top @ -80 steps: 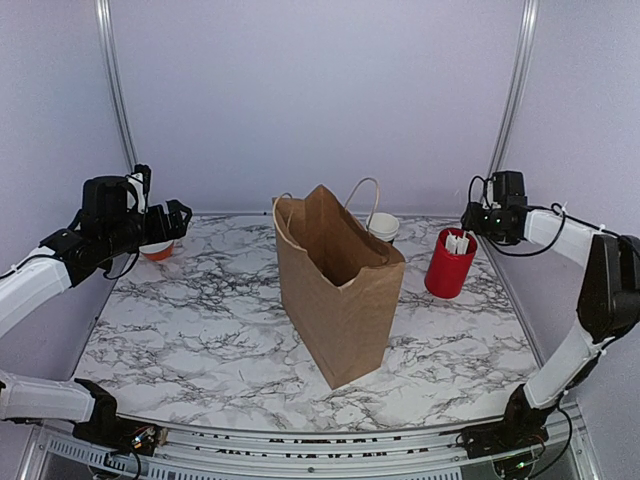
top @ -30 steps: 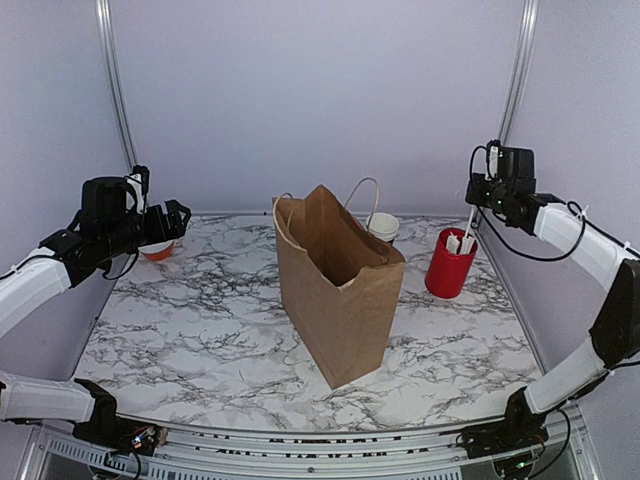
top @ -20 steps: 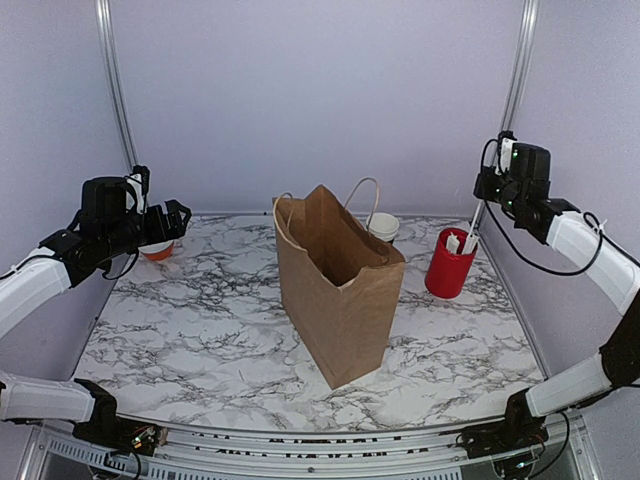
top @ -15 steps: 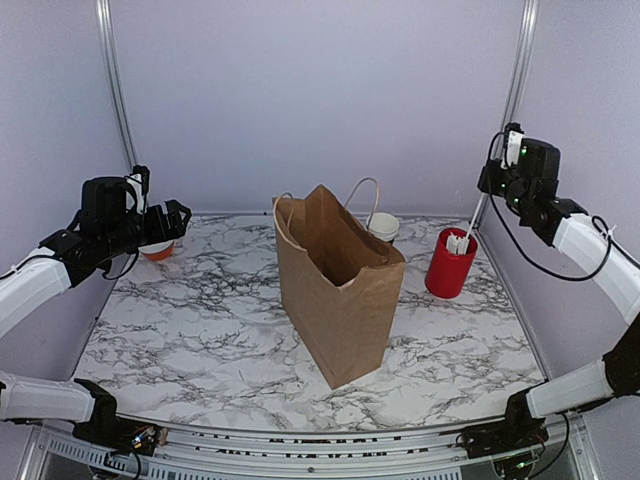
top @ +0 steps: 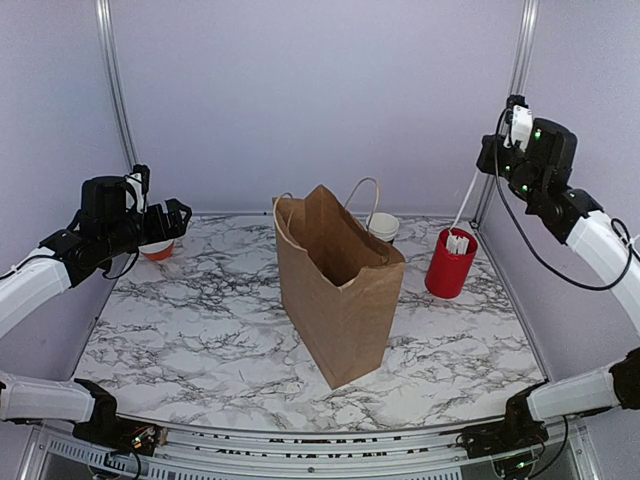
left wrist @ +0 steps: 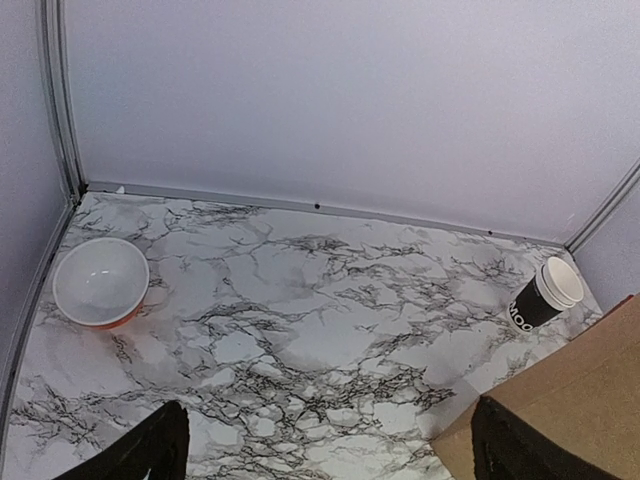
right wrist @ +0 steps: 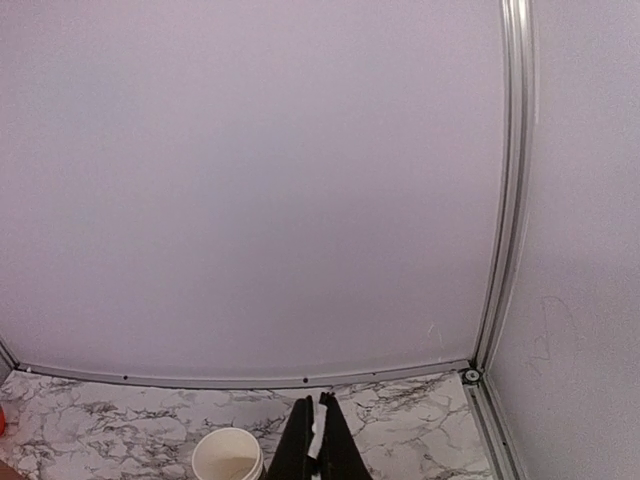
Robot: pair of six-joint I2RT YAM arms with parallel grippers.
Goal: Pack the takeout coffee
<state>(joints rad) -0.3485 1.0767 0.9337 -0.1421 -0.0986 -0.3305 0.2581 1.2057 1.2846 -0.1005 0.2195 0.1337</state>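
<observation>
Takeout coffee stood behind the one brown paper bag (top: 340,300) set open on the desk (top: 200,340) to receive it. The right gripper (right wrist: 320,410) was clenched on one white stick (top: 466,203) over the one red cup (top: 449,265), likely to pack too. The left gripper (left wrist: 330,455) hung released near one orange bowl (left wrist: 100,283), with the coffee's lidded black cup (left wrist: 545,293) behind the bag.

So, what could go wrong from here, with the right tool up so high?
1. The right tool pinches a thin white stick only at its top end; it may swing or slip out.
2. The stick's lower end hangs at the rim of the red cup; a sideways move might tip that cup.
3. The paper bag stands tall and open; a bump could knock it over.
</observation>
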